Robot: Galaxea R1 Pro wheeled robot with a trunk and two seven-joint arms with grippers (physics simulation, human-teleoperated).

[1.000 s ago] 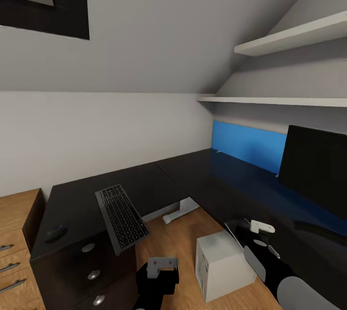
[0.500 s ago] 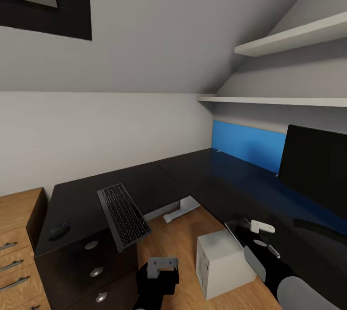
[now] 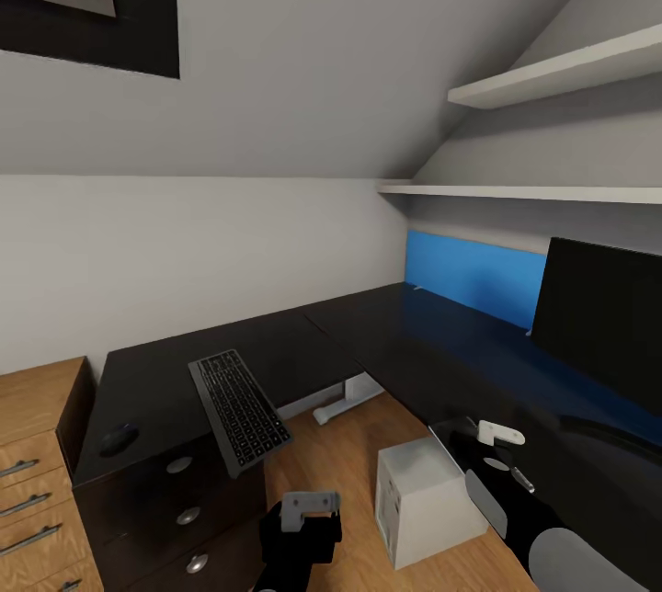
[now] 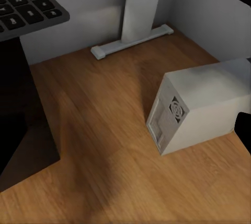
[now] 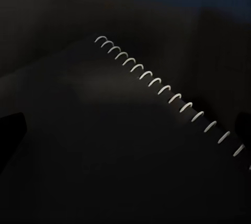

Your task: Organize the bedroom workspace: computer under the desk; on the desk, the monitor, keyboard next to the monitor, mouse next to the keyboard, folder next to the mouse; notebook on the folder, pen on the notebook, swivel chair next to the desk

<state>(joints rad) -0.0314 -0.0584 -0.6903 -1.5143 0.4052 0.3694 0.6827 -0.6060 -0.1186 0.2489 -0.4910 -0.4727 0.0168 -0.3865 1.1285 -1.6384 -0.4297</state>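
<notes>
The black L-shaped desk (image 3: 386, 335) with its blue back panel (image 3: 473, 278) wraps the corner. The dark keyboard (image 3: 237, 410) lies on the desk's left wing, its near end overhanging the edge. The small dark mouse (image 3: 118, 438) sits left of it above the drawers. The black monitor (image 3: 602, 325) stands on the right wing. The white computer (image 3: 425, 500) stands on the floor in the desk's crook, also in the left wrist view (image 4: 201, 106). My left gripper (image 3: 308, 514) hangs low over the floor, open. My right gripper (image 3: 496, 445) hovers open over a dark spiral-bound notebook (image 5: 130, 145) on the desk.
A light wood dresser (image 3: 32, 472) with bar handles adjoins the desk's left end. Black drawers with silver knobs (image 3: 188, 516) sit under the keyboard. A white desk leg and foot (image 3: 345, 397) stand on the wood floor. Two white shelves (image 3: 552, 68) hang above the monitor.
The view has shifted slightly, so the left wing, keyboard, mouse and dresser appear a little further right. Both arms hold the same pose in the picture.
</notes>
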